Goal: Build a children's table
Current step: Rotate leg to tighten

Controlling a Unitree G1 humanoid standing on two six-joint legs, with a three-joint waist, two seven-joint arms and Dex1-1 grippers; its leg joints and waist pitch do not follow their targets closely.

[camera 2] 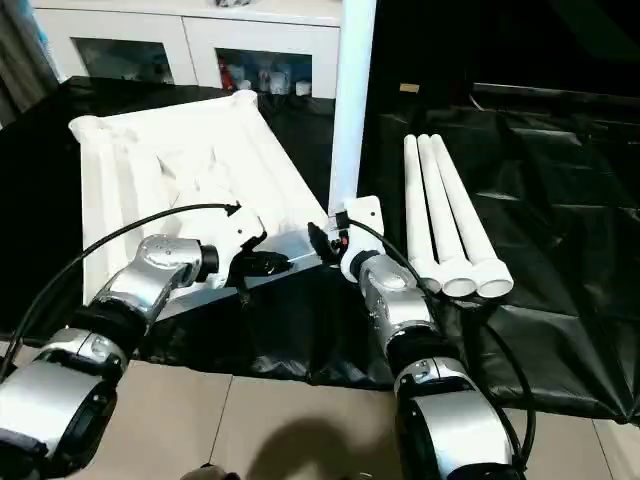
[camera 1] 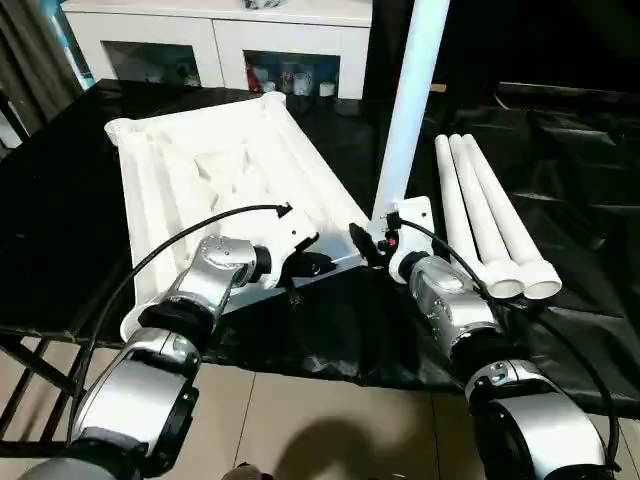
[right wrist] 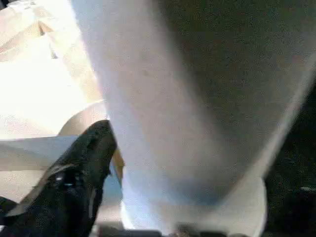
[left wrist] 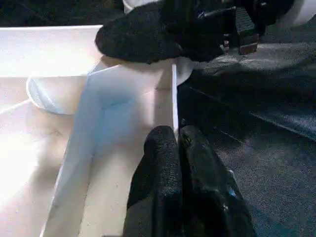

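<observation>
The children's table top [camera 1: 210,170] lies upside down on the black-sheeted work table, ribs facing up. One white leg [camera 1: 405,110] stands upright in its near right corner socket [right wrist: 197,212]. Three more legs [camera 1: 490,215] lie side by side to the right of it. My left gripper [camera 1: 305,265] is shut, its fingertips [left wrist: 165,143] pinched on the thin near rim [left wrist: 174,98] of the top. My right gripper [camera 1: 375,245] is at the foot of the upright leg. One of its fingers [right wrist: 89,158] stands beside the leg with a thin gap, and the other is hidden behind the leg.
A white glass-door cabinet [camera 1: 220,40] stands behind the work table. The black sheet [camera 1: 580,200] covers the table to the right of the lying legs and hangs over the near edge [camera 1: 330,350]. Tiled floor [camera 1: 300,420] lies below my forearms.
</observation>
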